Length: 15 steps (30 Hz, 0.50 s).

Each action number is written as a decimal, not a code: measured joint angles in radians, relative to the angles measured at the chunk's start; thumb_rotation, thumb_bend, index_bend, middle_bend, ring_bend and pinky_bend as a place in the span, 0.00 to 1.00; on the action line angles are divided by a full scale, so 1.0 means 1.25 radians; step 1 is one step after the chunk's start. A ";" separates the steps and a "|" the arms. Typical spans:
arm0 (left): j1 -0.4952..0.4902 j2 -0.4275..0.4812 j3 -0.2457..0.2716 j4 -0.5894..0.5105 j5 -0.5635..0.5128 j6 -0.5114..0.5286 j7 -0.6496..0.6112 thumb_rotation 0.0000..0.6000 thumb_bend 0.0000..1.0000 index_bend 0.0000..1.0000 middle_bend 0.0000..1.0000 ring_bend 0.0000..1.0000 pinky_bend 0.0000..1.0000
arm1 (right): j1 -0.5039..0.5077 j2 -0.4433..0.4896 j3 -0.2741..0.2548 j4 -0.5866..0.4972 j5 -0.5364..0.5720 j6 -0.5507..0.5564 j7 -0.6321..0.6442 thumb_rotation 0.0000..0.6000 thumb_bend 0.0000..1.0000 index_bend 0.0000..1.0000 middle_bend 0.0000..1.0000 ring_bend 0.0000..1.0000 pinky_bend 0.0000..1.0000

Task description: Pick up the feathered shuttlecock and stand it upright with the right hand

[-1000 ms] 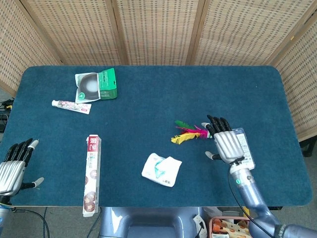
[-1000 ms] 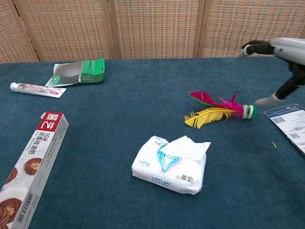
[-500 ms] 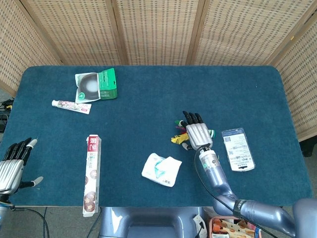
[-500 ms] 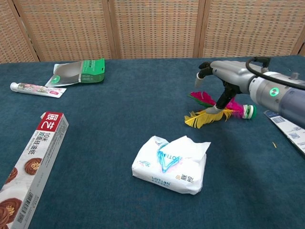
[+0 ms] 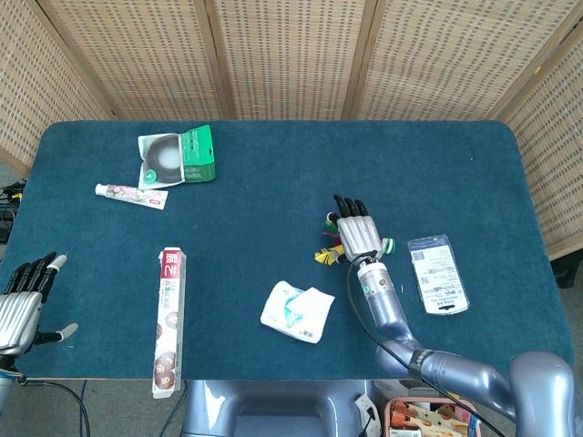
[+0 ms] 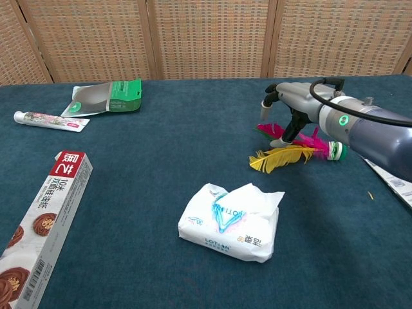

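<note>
Overhead, from the head view, the right hand [image 5: 358,236] lay palm-down over the feathered shuttlecock [image 5: 330,255], fingers apart and pointing toward the far edge of the blue table [image 5: 273,109]. Bits of yellow and pink feather poked out at its left side and the green-and-white base showed at its right, so the shuttlecock lay flat on the cloth under the hand. Whether any finger actually touched it could not be told from above. A labelled card [image 5: 437,273] lay just to the right of the hand, and a tissue pack [image 5: 297,310] sat nearer the front edge. The left hand [image 5: 23,305] rested at the table's near left corner, fingers spread and holding nothing. A long biscuit box [image 5: 169,320], a toothpaste tube [image 5: 132,194] and an open green carton [image 5: 178,157] lay on the left half.

Seen from the chest view, the right hand [image 6: 290,106] hovered above the feathered end of the shuttlecock [image 6: 296,149], fingers curved downward and apart, nothing pinched between them. The shuttlecock lay on its side, yellow, pink and green feathers pointing left, base to the right. The tissue pack [image 6: 230,222] sat in front of it, well apart.
</note>
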 measured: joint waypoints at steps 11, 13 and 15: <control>0.000 0.000 0.000 -0.001 -0.002 0.001 0.001 1.00 0.00 0.00 0.00 0.00 0.00 | 0.011 -0.023 -0.007 0.048 0.009 -0.007 0.030 1.00 0.30 0.41 0.08 0.00 0.10; 0.000 0.001 0.000 -0.002 -0.001 0.002 0.001 1.00 0.00 0.00 0.00 0.00 0.00 | 0.014 -0.028 -0.007 0.058 0.011 -0.010 0.035 1.00 0.30 0.42 0.09 0.00 0.11; 0.000 0.002 -0.001 -0.002 -0.001 0.004 0.001 1.00 0.00 0.00 0.00 0.00 0.00 | 0.017 -0.034 -0.006 0.070 0.013 -0.014 0.040 1.00 0.31 0.44 0.12 0.01 0.14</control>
